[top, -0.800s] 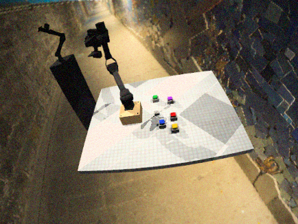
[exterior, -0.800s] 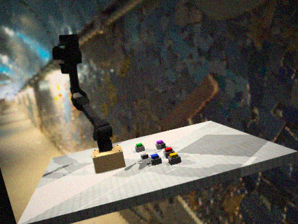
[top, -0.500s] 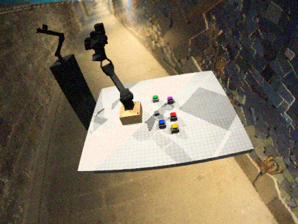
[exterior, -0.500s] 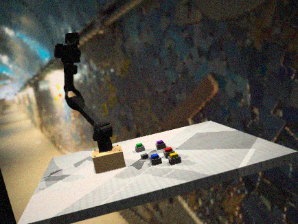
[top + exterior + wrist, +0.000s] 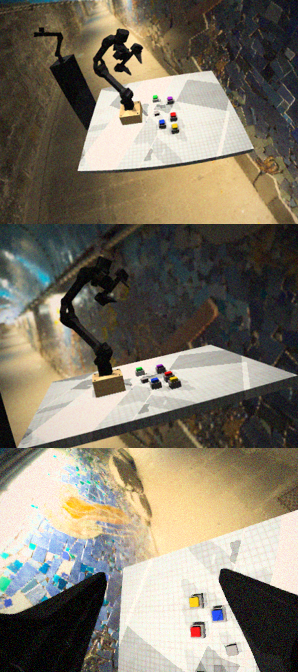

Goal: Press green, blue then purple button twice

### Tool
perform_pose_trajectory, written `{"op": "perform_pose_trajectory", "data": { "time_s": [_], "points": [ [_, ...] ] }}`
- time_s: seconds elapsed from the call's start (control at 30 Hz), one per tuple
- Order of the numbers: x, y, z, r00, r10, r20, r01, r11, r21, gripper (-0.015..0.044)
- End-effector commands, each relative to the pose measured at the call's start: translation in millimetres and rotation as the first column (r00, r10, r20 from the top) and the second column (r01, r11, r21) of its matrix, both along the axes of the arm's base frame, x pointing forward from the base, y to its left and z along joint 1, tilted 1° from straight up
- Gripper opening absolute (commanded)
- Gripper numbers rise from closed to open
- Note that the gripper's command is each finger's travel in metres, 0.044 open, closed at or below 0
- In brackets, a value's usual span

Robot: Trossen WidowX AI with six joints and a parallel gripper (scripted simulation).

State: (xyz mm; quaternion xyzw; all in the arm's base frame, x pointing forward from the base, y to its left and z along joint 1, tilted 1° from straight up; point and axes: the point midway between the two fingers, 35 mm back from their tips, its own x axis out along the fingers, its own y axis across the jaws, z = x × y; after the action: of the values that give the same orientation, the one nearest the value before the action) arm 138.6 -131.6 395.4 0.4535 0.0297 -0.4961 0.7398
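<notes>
The green button (image 5: 155, 97) sits near the middle of the counter (image 5: 206, 144), toward its far edge, with the purple button (image 5: 169, 99) just beside it. Nearer the front edge stand the blue button (image 5: 162, 123) and the yellow button (image 5: 174, 127), side by side, and the red button (image 5: 173, 115) is between the purple and yellow ones. A small grey block (image 5: 156, 113) lies among them, close to the blue button but apart from it. All 5 buttons rest on dark bases.

The arm rises from a tan wooden base (image 5: 135, 118) near the counter's left part, just beside the green button's side of the cluster. It bends high above the far edge, and the end effector (image 5: 132, 58) hangs well above the counter, spread wide with nothing between its fingers. The wrist view looks down between those dark fingers onto the cluster.

Beyond the counter's left edge stands a dark pillar (image 5: 73, 89).
</notes>
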Motion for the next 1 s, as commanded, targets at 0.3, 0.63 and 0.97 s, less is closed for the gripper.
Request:
{"op": "perform_pose_trajectory", "data": {
  "time_s": [0.3, 0.63, 0.97],
  "points": [
    [113.8, 114.9, -137.3, 0.599, 0.685, -0.414, -0.651, 0.718, 0.247, 0.04],
    [93.6, 225.4, -244.0, -0.034, 0.845, -0.534, -0.811, 0.289, 0.509, 0.04],
    [36.6, 275.1, -308.0, -0.453, 0.729, -0.513, -0.73, 0.027, 0.683, 0.04]
  ]
}}
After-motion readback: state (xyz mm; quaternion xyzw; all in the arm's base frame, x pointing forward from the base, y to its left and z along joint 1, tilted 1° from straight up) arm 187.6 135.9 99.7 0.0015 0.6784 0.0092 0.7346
